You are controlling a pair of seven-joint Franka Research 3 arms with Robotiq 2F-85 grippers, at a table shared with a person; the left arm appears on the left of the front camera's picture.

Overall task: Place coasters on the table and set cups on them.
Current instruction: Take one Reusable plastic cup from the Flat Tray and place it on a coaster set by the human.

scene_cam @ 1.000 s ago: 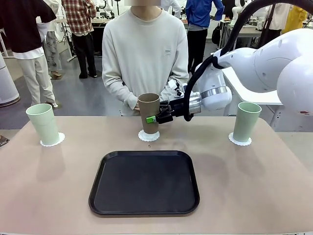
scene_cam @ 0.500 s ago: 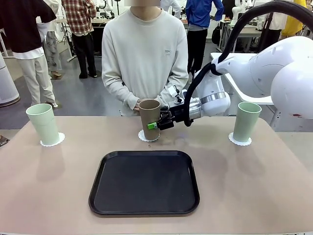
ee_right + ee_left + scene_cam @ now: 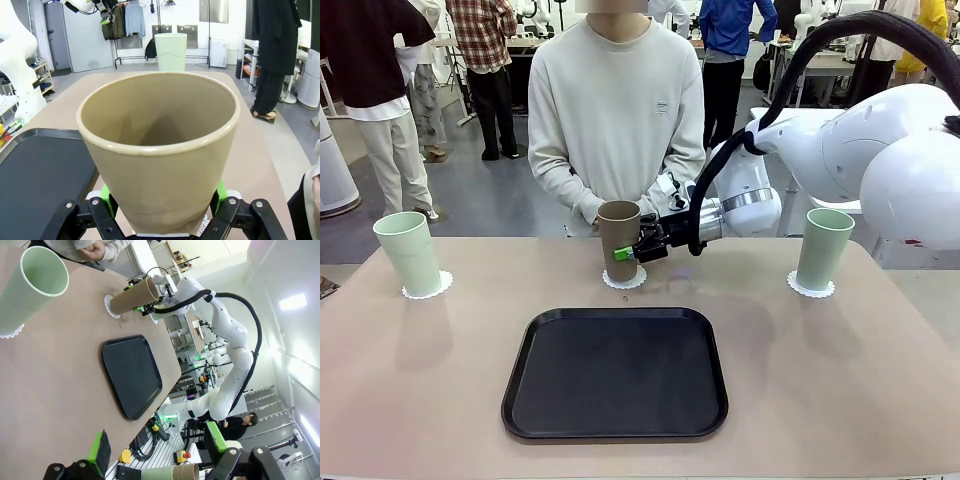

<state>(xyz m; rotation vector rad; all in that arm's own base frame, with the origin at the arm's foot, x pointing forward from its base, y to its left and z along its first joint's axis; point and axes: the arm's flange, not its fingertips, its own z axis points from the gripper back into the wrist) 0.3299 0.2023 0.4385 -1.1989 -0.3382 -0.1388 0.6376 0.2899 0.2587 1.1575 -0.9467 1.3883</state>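
Note:
The tan cup (image 3: 619,238) stands upright with its base on the middle coaster (image 3: 626,279), at the table's (image 3: 420,400) far edge. My right gripper (image 3: 626,252) reaches in from the right and is shut on the cup's lower half. In the right wrist view the tan cup (image 3: 160,150) sits between the green pads (image 3: 106,192). A mint cup (image 3: 408,252) stands on the left coaster (image 3: 428,289), and another mint cup (image 3: 824,248) on the right coaster (image 3: 811,289). My left gripper (image 3: 157,447) is open and empty, well back from the nearer mint cup (image 3: 37,285).
A black tray (image 3: 615,372) lies bare in the middle of the table, nearer my side. A person (image 3: 618,110) stands at the far edge right behind the tan cup, hands held together at the waist. Other people and equipment are far off.
My right gripper has brought the tan cup down and a little to the left, from tilted above the middle coaster to upright on it. The other cups have not moved.

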